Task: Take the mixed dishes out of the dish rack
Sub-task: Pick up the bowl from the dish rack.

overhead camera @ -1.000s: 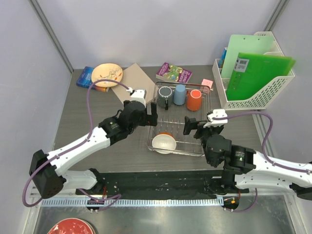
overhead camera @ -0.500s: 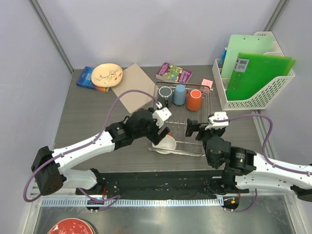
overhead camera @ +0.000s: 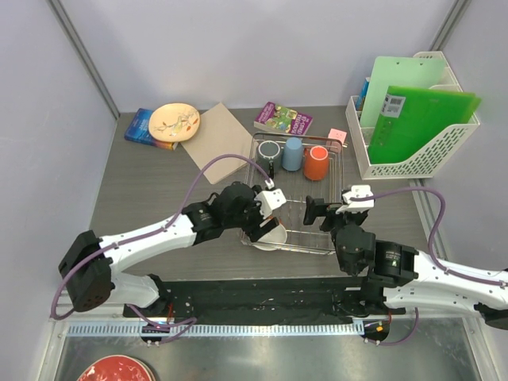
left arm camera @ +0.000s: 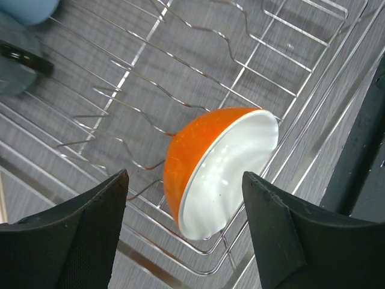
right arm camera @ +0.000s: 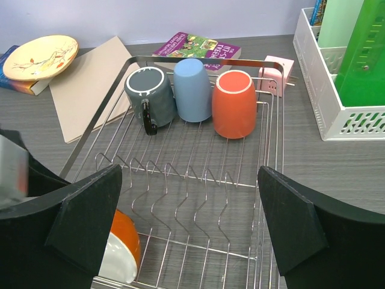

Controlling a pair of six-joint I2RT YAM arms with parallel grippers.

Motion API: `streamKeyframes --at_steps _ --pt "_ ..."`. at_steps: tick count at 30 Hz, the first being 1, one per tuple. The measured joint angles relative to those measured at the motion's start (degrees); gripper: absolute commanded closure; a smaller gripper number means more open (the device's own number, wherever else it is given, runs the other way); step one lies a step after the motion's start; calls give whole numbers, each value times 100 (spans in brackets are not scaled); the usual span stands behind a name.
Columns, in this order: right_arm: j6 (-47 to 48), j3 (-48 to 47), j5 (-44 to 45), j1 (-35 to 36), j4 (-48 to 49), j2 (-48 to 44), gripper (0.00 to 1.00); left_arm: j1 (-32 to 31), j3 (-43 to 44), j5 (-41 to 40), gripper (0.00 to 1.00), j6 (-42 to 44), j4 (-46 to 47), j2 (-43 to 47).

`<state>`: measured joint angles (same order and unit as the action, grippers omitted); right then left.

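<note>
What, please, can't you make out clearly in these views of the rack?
Bowl: top view, mostly under the left end effector; right wrist view, cut by the bottom edge.
Mug: left wrist view, blurred, cut by the left edge.
Red plate: top view, cut by the bottom edge.

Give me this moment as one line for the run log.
left gripper: open, fingers flanking tilted bowl | right gripper: open, above dish rack | also racked: grey mug, blue cup, orange cup
</note>
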<state>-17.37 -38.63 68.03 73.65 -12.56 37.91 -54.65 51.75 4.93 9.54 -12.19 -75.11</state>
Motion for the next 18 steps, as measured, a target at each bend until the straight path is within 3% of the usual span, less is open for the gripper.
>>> streamKeyframes --at_steps 5,13,18 --pt "-48 2 0 0 0 76 0 0 -87 52 47 39 129 -385" --pt "-63 4 -4 0 0 219 0 -7 -442 -201 75 35 538 -291" --pt "-81 4 -11 0 0 339 0 -46 -466 -389 86 105 584 -205"
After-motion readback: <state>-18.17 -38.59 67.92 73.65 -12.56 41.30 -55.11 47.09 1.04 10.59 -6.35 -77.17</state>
